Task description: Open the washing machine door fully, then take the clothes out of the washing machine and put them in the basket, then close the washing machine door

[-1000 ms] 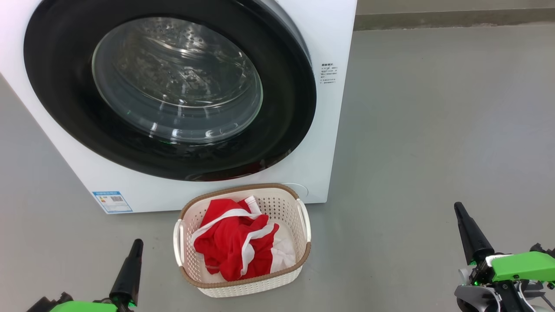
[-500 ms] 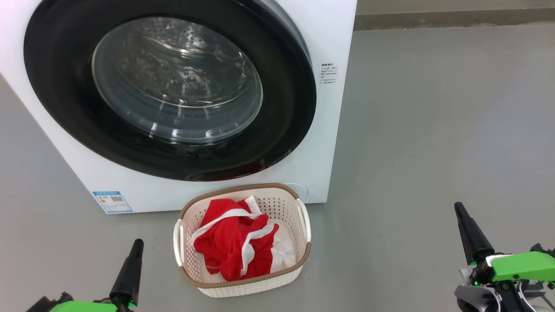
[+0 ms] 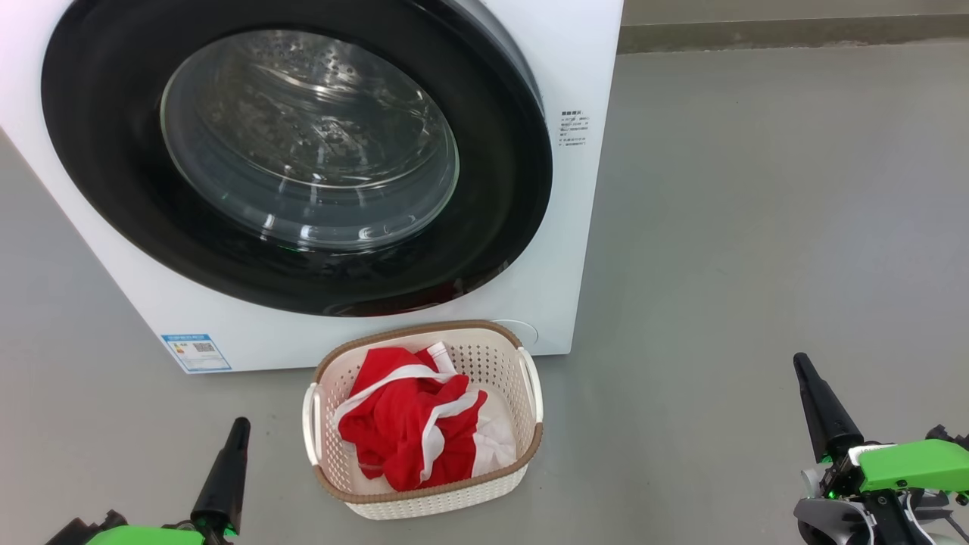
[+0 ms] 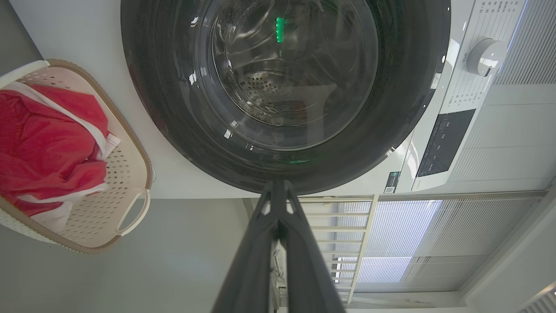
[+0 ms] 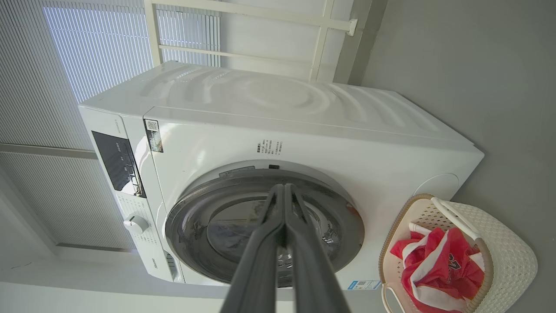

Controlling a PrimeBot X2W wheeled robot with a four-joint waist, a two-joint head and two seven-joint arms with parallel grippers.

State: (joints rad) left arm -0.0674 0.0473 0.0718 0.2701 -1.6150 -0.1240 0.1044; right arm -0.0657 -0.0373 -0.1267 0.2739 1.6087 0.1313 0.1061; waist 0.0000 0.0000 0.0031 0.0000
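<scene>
Grey floor (image 3: 757, 227) is seen around the washing machine (image 3: 583, 60), behind which white slatted blinds (image 5: 87, 56) are shown in the right wrist view. The washing machine door (image 3: 106, 189) is pressed flush against the white front, and the perforated drum can be made out through its glass.

A blue label (image 3: 195, 352) with a small code square is stuck at the lower corner of the front. Several lines of small print (image 3: 575, 129) are placed beside the door rim, but they cannot be read. A black control panel (image 5: 117, 163), a dial (image 5: 135, 224) and a code sticker (image 5: 152, 126) are carried on the top strip; their lettering is too small to make out.

The basket (image 3: 424, 329) is set on the floor just in front of the machine, below the door. The clothes (image 3: 409, 431) are piled inside it, and dark digits, possibly 27, are printed on the red fabric.

The left gripper (image 3: 240, 425) is held at about door height, higher than the basket, its fingers pressed together on nothing. The right gripper (image 3: 799, 362) is held well apart from the basket, likewise closed and empty.
</scene>
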